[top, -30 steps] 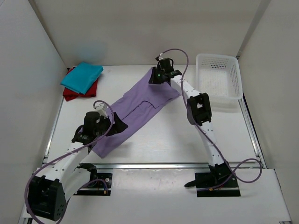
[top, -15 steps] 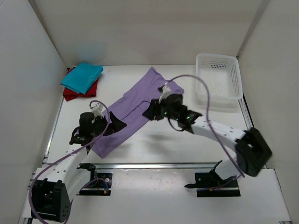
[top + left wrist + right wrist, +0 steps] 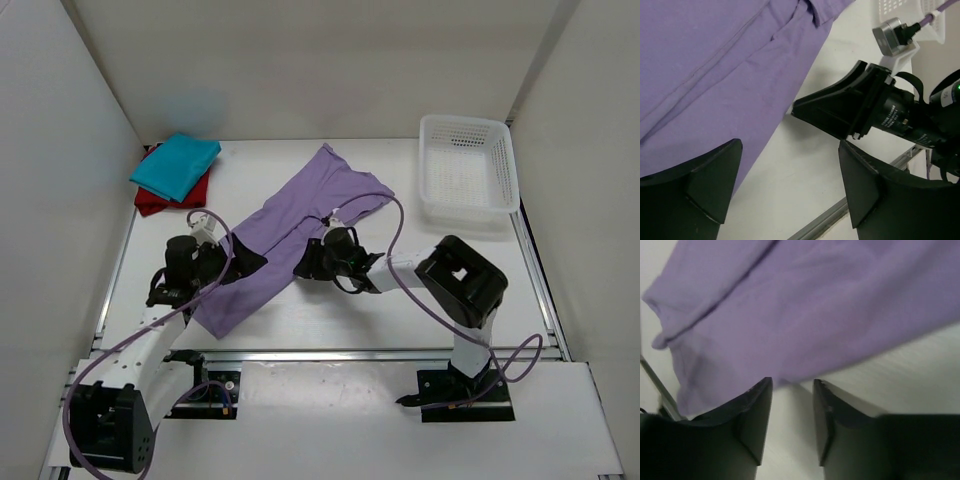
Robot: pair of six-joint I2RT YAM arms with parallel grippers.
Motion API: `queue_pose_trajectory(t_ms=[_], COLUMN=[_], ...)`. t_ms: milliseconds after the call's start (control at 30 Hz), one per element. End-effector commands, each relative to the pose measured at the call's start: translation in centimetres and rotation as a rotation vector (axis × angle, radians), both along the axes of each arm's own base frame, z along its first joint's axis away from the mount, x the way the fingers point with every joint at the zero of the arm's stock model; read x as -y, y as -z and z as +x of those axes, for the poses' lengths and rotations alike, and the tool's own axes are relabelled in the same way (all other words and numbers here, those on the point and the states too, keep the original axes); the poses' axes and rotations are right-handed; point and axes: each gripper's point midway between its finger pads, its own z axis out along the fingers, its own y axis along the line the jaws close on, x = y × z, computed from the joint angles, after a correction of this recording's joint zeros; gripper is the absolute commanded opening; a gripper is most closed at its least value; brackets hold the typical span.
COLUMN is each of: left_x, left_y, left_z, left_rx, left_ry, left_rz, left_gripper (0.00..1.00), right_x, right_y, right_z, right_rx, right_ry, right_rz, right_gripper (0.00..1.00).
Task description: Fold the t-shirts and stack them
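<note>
The pale lavender t-shirt [image 3: 285, 218] lies spread in a long diagonal strip across the table. My left gripper [image 3: 250, 263] is low over its near left edge and open wide; in the left wrist view, bare table shows between the fingers of the left gripper [image 3: 790, 175], with the lavender shirt [image 3: 715, 75] at its left finger. My right gripper [image 3: 301, 268] faces it from the right, open, its tips at the cloth's edge; the right wrist view shows the right gripper [image 3: 792, 390] empty before the shirt [image 3: 815, 305]. The teal-blue shirt [image 3: 176, 165] lies folded on the deep red one [image 3: 150, 203] at the back left.
A white mesh basket [image 3: 468, 175] stands at the back right. White walls close in the table on three sides. A metal rail [image 3: 330, 354] runs along the near edge. The right arm's elbow [image 3: 462, 280] is bent low over the table's right half.
My right gripper let go of the lavender shirt's far end, opened, and swung down to the shirt's near right edge. The left gripper shifted slightly and narrowed a little.
</note>
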Motion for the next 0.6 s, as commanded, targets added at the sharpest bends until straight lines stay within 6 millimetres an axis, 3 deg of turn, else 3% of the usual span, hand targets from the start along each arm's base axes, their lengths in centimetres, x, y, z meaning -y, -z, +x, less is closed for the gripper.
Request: queue_pose_trajectory(t_ms=[0, 100, 133, 233, 333, 367, 433, 500, 533, 567], left_x=[0.1, 0.9, 1.2, 2.2, 2.2, 2.3, 3.4, 4.5, 4.8, 5.2], left_y=[-0.6, -0.9, -1.3, -1.3, -0.7, -0.5, 0.4, 0.4, 1.1, 1.1], left_z=[0.2, 0.1, 0.3, 0.3, 0.9, 0.9, 0.7, 0.8, 0.6, 0.4], left_rx=[0.041, 0.05, 0.059, 0.056, 0.052, 0.046, 0.018, 0.02, -0.002, -0.001], left_ry=[0.033, 0.079, 0.089, 0.131, 0.103, 0.098, 0.12, 0.135, 0.142, 0.156], left_rz=[0.005, 0.01, 0.008, 0.021, 0.046, 0.045, 0.064, 0.093, 0.122, 0.137], left_gripper=[0.87, 0.78, 0.71, 0.56, 0.46, 0.4, 0.38, 0.38, 0.39, 0.39], right_x=[-1.8, -1.4, -1.2, 1.6, 7.1, 7.9, 11.9, 14.0, 15.9, 16.5], right_y=[1.1, 2.0, 1.4, 1.1, 0.0, -0.6, -0.1, -0.9, -0.4, -1.0], right_z=[1.0, 0.7, 1.4, 2.1, 3.5, 2.9, 3.7, 4.0, 4.0, 4.3], right_rx=[-0.049, -0.069, -0.06, -0.073, -0.056, -0.073, -0.107, -0.13, -0.163, -0.146], right_ry=[0.041, 0.049, 0.059, 0.079, 0.122, 0.078, 0.047, 0.009, 0.041, 0.05], right_rz=[0.047, 0.052, 0.063, 0.062, 0.049, 0.055, 0.003, 0.013, 0.005, 0.009], right_gripper=[0.34, 0.23, 0.13, 0.0, 0.0, 0.0, 0.0, 0.01, 0.04, 0.17])
